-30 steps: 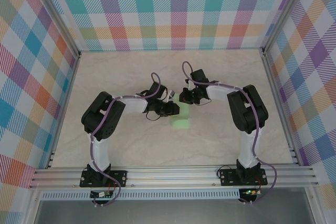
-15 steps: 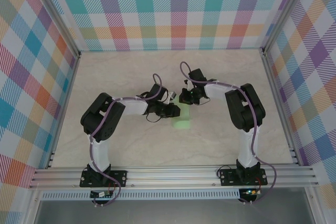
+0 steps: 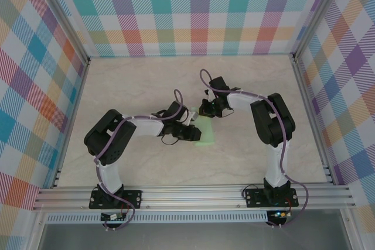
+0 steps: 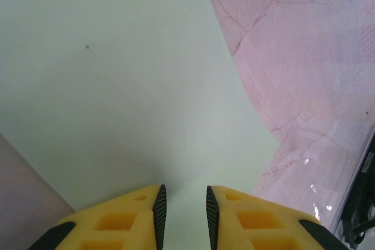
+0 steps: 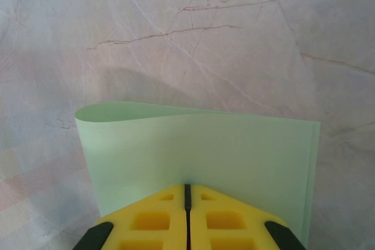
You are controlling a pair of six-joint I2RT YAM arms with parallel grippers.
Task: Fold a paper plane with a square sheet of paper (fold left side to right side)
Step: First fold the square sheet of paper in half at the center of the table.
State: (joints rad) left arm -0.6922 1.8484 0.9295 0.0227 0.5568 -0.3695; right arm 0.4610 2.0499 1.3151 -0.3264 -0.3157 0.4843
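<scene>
One second on, finds the left gripper [image 3: 195,134] a little nearer the arms' bases, over the square sheet of paper [image 3: 205,134] in the middle of the table [image 3: 140,80], fingers a little apart, pinching nothing visible. Keeps the right gripper [image 3: 205,109] pressed shut on the doubled far edge. Points, probably, to flattening the still-rounded fold next.

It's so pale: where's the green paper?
Mid-table in the top view: the green paper, left gripper at its left edge, right gripper pinching its far edge.
</scene>
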